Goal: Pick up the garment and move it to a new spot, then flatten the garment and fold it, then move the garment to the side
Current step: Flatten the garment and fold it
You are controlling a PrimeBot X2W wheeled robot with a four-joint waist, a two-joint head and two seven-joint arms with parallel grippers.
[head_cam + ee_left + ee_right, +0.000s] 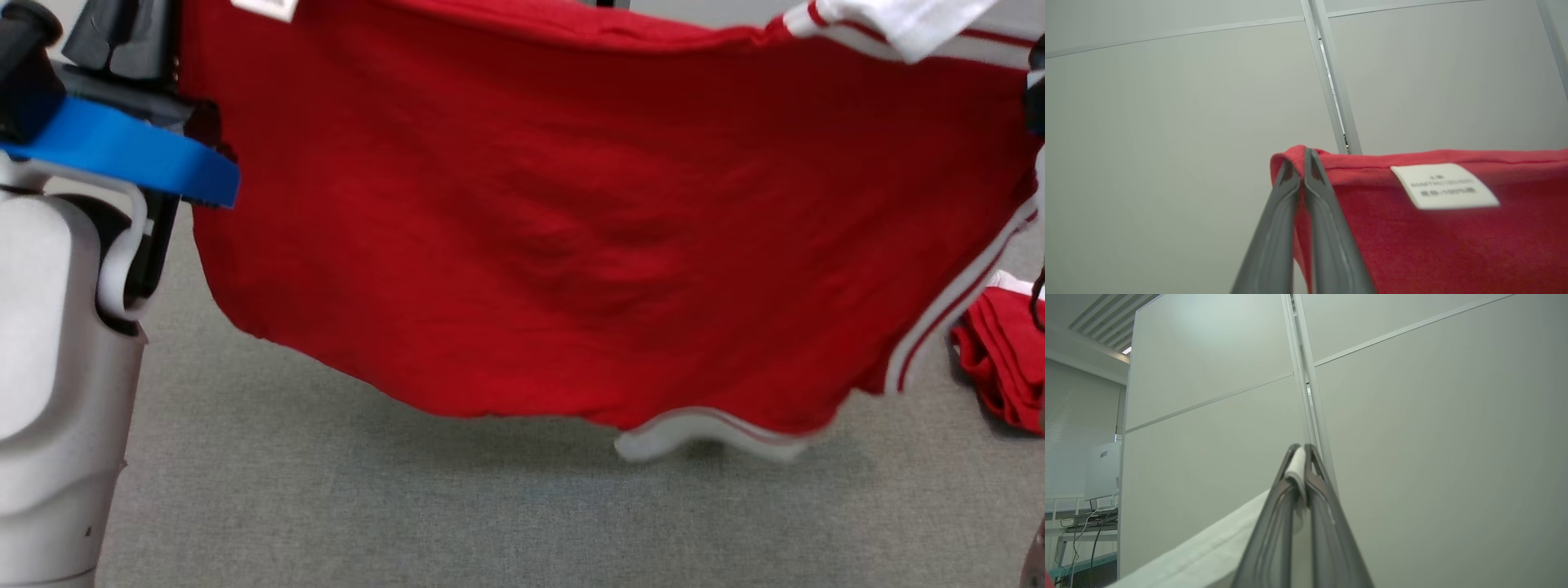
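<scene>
The garment (571,220) is red cloth with white striped trim, and it hangs spread wide in the head view above a grey surface (367,506). Its lower hem with the white band (702,433) dangles just over that surface. In the left wrist view my left gripper (1300,163) is shut on the garment's red upper corner (1412,245), beside a white care label (1443,185). The right wrist view has my right gripper (1300,459) shut on a strip of the garment's white trim (1208,551). My left arm with its blue band (122,151) stands at the head view's left edge.
A second red folded cloth (1008,359) lies on the grey surface at the right edge. Pale partition panels (1412,437) rise behind both grippers. A desk with a monitor (1102,469) and cables stands far left in the right wrist view.
</scene>
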